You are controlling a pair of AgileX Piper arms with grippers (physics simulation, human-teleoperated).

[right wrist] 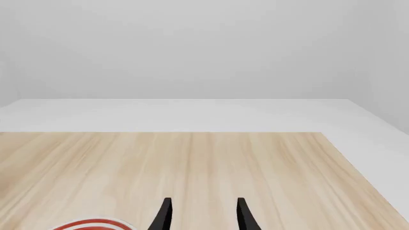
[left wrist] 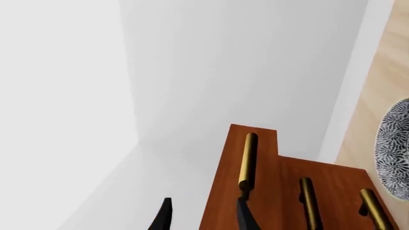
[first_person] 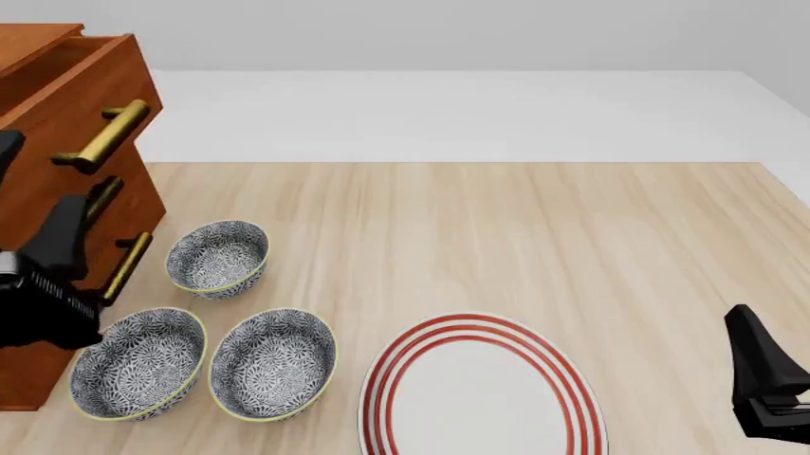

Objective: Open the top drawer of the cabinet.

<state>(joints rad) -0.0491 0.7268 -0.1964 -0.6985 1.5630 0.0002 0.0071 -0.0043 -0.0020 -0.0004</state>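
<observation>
The top drawer (first_person: 79, 81) sticks out from the cabinet (first_person: 38, 313) at the tabletop's (first_person: 506, 237) far left. The left claw (left wrist: 203, 215) is apart beside its brass handle (first_person: 108, 136). The right claw (right wrist: 203, 215) hangs apart too.

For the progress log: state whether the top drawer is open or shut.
Open, partly: the top drawer juts forward past the two drawer fronts below it on the cabinet, seen in both views.

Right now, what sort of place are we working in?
Likely a simulated tabletop set, not a real room: a bare wooden table, blank grey-white walls, a cabinet standing on the table, plus patterned bowls and a striped plate.
</observation>
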